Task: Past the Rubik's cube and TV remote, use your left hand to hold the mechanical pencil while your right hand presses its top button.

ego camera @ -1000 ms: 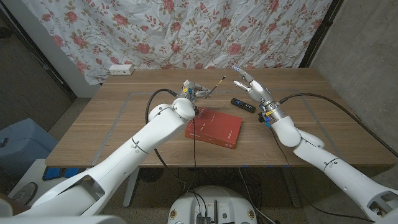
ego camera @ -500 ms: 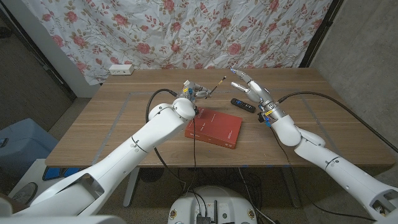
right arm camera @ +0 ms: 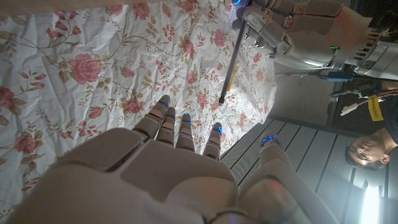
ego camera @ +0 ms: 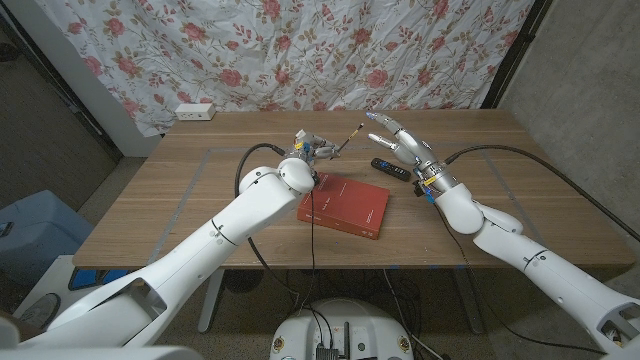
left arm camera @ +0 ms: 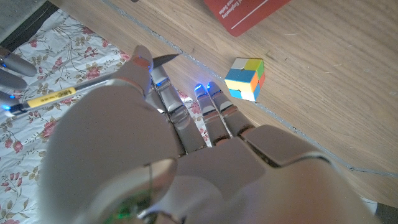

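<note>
Head view: left hand (ego camera: pixel 307 147) pinches the mechanical pencil (ego camera: pixel 347 138) above the table's (ego camera: pixel 200 200) far middle, beyond a red book (ego camera: pixel 346 203); right hand (ego camera: pixel 398 140), fingers spread and holding nothing, hovers just beside the pencil's top, over the TV remote (ego camera: pixel 392 168). Left wrist view: Rubik's cube (left arm camera: pixel 245 79) sits on bare wood near the book's corner. Right wrist view: pencil (right arm camera: pixel 232 59) hangs apart from the spread fingertips (right arm camera: pixel 163 101).

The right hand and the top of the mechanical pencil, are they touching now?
Apart. In the right wrist view, patterned curtain shows between the right hand's fingertips and the top of the mechanical pencil, which the left hand holds.
</note>
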Robot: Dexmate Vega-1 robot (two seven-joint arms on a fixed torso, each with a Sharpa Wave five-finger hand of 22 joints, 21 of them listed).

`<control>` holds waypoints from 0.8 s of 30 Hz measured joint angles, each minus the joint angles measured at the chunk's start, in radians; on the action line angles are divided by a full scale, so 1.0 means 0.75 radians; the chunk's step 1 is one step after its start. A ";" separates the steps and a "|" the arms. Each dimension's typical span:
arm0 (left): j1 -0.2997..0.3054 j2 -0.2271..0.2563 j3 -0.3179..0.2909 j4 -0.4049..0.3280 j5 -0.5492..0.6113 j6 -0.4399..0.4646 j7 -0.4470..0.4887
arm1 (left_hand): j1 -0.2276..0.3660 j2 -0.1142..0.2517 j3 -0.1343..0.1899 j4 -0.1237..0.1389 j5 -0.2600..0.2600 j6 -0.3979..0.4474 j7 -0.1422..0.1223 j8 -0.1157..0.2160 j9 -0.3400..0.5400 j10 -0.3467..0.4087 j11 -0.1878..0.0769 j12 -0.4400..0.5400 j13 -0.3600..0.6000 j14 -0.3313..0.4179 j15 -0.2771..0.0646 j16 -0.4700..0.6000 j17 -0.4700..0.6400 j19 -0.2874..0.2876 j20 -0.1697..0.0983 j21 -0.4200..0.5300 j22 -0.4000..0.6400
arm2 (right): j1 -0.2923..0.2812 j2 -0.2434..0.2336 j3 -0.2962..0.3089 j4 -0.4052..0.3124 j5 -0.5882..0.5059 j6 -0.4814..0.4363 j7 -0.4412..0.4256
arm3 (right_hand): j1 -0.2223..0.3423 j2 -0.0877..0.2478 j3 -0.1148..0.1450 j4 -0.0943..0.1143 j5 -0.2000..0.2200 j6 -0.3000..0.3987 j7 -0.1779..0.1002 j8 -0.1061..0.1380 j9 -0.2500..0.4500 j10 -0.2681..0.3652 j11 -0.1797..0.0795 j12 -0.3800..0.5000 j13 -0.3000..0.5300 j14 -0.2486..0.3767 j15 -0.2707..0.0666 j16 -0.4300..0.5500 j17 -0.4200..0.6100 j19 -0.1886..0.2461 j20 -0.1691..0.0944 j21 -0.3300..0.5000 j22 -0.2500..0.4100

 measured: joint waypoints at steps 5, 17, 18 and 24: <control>0.004 0.001 0.002 -0.004 -0.002 0.000 0.005 | 0.002 0.002 0.000 0.000 0.000 0.000 0.000 -0.003 0.000 0.000 0.000 0.003 0.000 0.000 0.000 0.000 0.000 0.000 0.000 0.000 0.000 | 0.001 -0.006 -0.006 -0.010 0.000 -0.007 0.013 | 0.000 0.000 -0.006 0.006 0.000 0.008 0.000 0.000 0.000 -0.012 -0.003 0.000 0.000 -0.005 -0.005 0.000 0.000 -0.014 -0.005 0.000 0.000; 0.007 0.006 0.007 -0.008 -0.003 -0.003 0.010 | 0.006 0.005 0.000 0.000 0.006 0.000 0.000 -0.005 -0.002 0.000 0.000 0.003 0.001 0.000 0.000 0.000 0.000 0.000 0.000 0.000 0.000 | 0.004 -0.014 -0.016 -0.023 0.006 -0.018 0.043 | -0.011 0.011 -0.010 0.010 0.000 0.035 -0.002 0.000 0.000 -0.021 -0.012 0.000 0.000 -0.020 -0.005 0.000 0.007 -0.019 0.000 0.000 0.000; 0.007 0.006 0.008 -0.008 -0.003 -0.003 0.010 | 0.006 0.005 -0.003 0.003 0.006 0.000 0.000 -0.005 -0.002 0.000 0.000 0.003 0.001 0.000 0.000 0.000 0.000 0.000 0.000 0.000 0.000 | 0.005 -0.015 -0.016 -0.024 0.007 -0.018 0.045 | -0.011 0.011 -0.009 0.009 0.000 0.035 -0.002 0.000 0.000 -0.021 -0.012 0.000 0.000 -0.020 -0.005 0.000 0.007 -0.019 0.000 0.000 0.000; 0.007 0.008 0.010 -0.008 -0.003 -0.007 0.011 | 0.006 0.005 -0.004 0.004 0.006 0.000 0.000 -0.005 -0.002 0.000 0.000 0.003 0.001 0.000 0.000 0.000 0.000 0.000 0.000 0.000 0.000 | 0.006 -0.016 -0.019 -0.026 0.012 -0.020 0.053 | -0.011 0.011 -0.009 0.009 0.000 0.047 0.001 0.000 0.000 -0.021 -0.012 0.000 0.000 -0.020 -0.005 0.000 0.007 -0.019 0.000 0.005 0.000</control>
